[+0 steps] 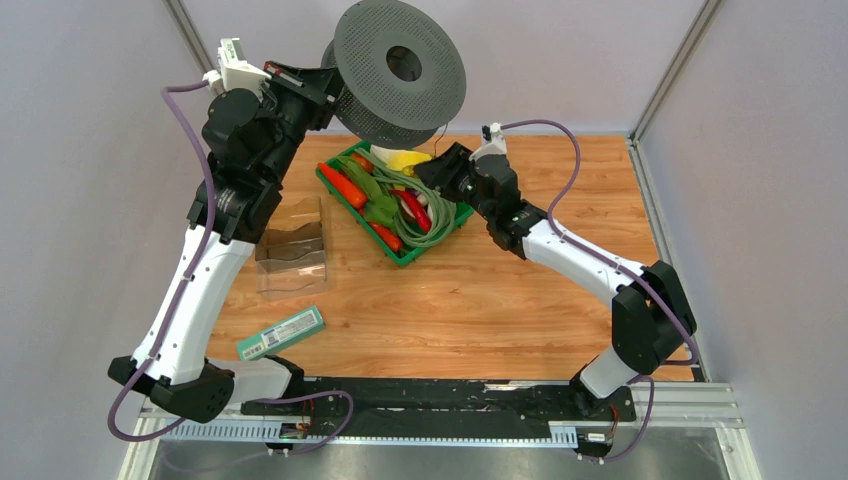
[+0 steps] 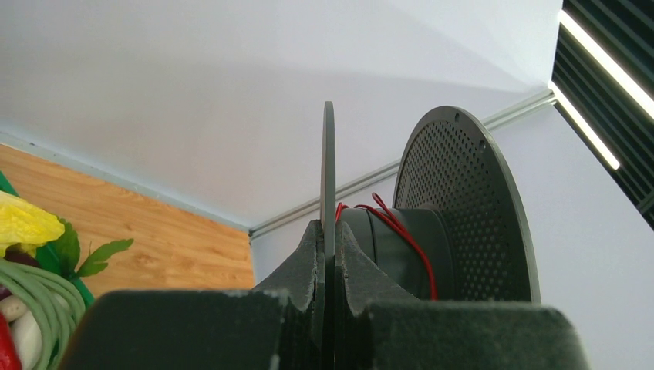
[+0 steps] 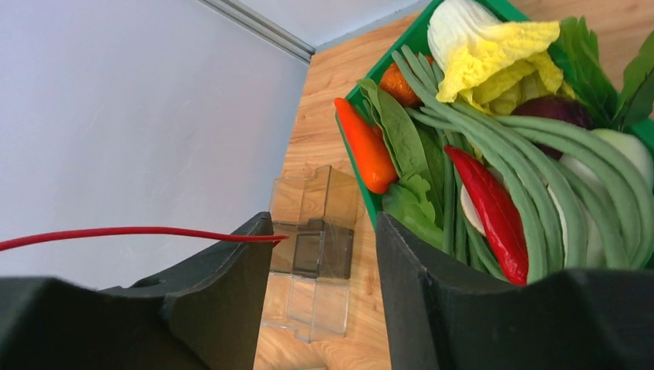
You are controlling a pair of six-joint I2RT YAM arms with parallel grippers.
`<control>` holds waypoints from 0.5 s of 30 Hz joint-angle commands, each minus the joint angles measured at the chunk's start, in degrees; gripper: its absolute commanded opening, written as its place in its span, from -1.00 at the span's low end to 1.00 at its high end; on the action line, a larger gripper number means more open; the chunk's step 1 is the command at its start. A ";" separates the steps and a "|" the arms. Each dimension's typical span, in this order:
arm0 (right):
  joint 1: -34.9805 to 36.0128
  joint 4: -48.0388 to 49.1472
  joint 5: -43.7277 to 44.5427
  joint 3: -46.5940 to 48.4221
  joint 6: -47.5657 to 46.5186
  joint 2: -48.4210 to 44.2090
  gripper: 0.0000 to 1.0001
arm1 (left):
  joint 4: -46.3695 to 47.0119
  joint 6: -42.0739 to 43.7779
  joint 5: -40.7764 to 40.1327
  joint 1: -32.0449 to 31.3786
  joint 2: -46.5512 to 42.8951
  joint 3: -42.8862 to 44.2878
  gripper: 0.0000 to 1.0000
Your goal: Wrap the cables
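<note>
A dark grey perforated spool (image 1: pixel 398 72) is held up above the table's back. My left gripper (image 1: pixel 325 88) is shut on the thin edge of one spool flange (image 2: pixel 328 177), which stands edge-on between the jaws. The thin red wire (image 2: pixel 401 235) lies in loose turns on the spool hub. My right gripper (image 1: pixel 432 165) hovers over the vegetable basket and is open (image 3: pixel 324 231). The red wire (image 3: pixel 116 231) comes in from the left and its free end rests across the tip of the left finger (image 3: pixel 231 277), not clamped.
A green basket (image 1: pixel 405 262) of toy vegetables, with pale green bean strands (image 3: pixel 532 146), sits at the table's centre back. A clear plastic holder (image 1: pixel 292 258) lies left of it, also in the right wrist view (image 3: pixel 316 254). A green-white box (image 1: pixel 282 332) lies near the front left.
</note>
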 commanded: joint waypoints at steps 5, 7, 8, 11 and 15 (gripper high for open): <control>0.30 -1.00 -0.92 0.40 4.56 0.44 -0.23 | 4.01 -2.65 -2.45 -0.12 -0.77 2.29 -1.00; 0.30 -0.91 -1.18 -0.13 4.47 0.44 -0.33 | 3.93 -2.74 -2.54 -0.03 -0.59 2.29 -1.00; 0.30 -0.57 -1.27 -0.22 4.47 0.36 -0.38 | 3.93 -2.74 -2.45 -0.12 -0.51 2.29 -1.00; 0.30 -0.04 -1.18 -0.22 4.12 0.53 -0.51 | 3.84 -3.01 -2.36 -0.12 -0.42 2.12 -1.00; 0.30 0.23 -1.44 -0.31 4.21 1.06 -0.48 | 3.66 -3.44 -2.27 -0.12 -0.42 2.12 -1.00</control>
